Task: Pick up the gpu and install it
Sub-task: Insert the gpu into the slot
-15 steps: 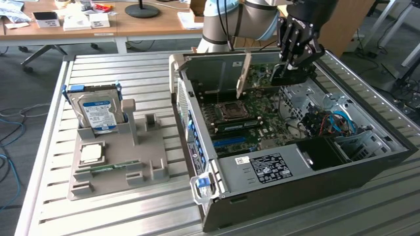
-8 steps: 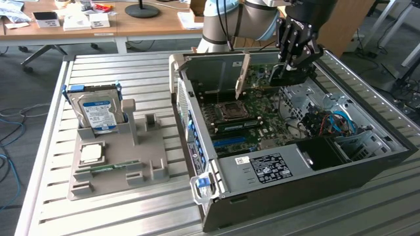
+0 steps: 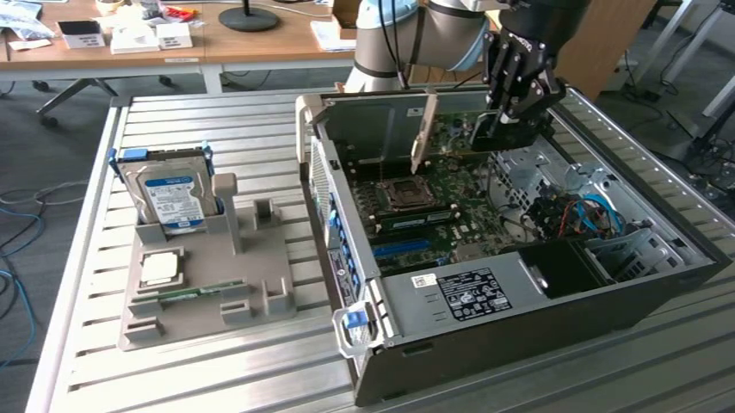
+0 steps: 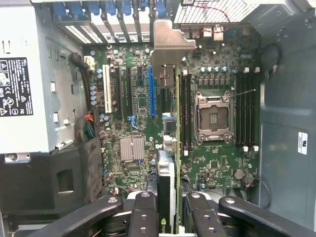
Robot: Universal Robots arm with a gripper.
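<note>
The gpu point(image 3: 442, 138) is a thin card standing on edge, its silvery bracket point(image 3: 425, 129) pointing up, above the motherboard point(image 3: 425, 206) inside the open computer case point(image 3: 517, 327). My gripper point(image 3: 502, 138) is shut on the end opposite the bracket. In the wrist view the gpu point(image 4: 168, 168) runs edge-on between my fingers point(image 4: 145, 212), with its bracket point(image 4: 165, 42) near the case's rear slots. The card hangs just beside the blue slot point(image 4: 151, 91), between it and the memory slots. I cannot tell whether it touches the board.
A grey fixture point(image 3: 264, 267) on the slatted metal table holds a hard drive point(image 3: 172, 194), a processor chip point(image 3: 161, 268) and a memory stick point(image 3: 189, 292). Inside the case are the power supply point(image 3: 471, 292), the processor socket point(image 4: 213, 118) and blue cables point(image 3: 591, 211).
</note>
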